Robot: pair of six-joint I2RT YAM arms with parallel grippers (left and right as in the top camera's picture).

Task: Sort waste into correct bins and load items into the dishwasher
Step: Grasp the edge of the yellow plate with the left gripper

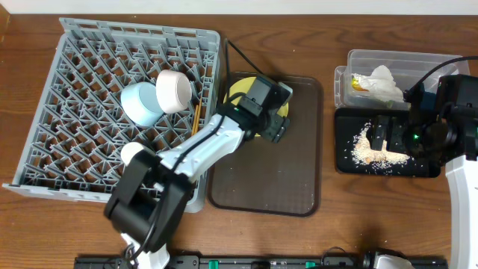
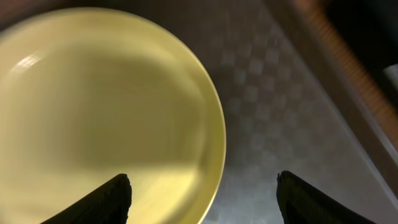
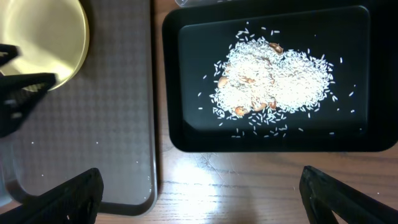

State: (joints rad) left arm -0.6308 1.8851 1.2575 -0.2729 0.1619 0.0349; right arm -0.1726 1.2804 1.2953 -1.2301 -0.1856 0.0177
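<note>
Yellow plate (image 2: 106,112) is sitting on the brown tray (image 1: 291,172), just beside the grey rack (image 1: 82,112). Left gripper (image 2: 202,182) is hovering released, straddling the plate's rim. Right gripper (image 3: 200,177) is hanging released by the black tray (image 3: 186,124), which is holding rice (image 3: 273,78).

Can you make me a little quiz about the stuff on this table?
1. True or false: the round yellow plate lies on the dark brown serving tray.
2. Where is the heap of white rice crumbs? A: brown serving tray. B: glossy black rectangular tray. C: grey rack.
3. Fill in: the crumpled white paper napkin sits in the clear plastic ___.
Key: 1 true; 2 B; 3 tub.
</note>
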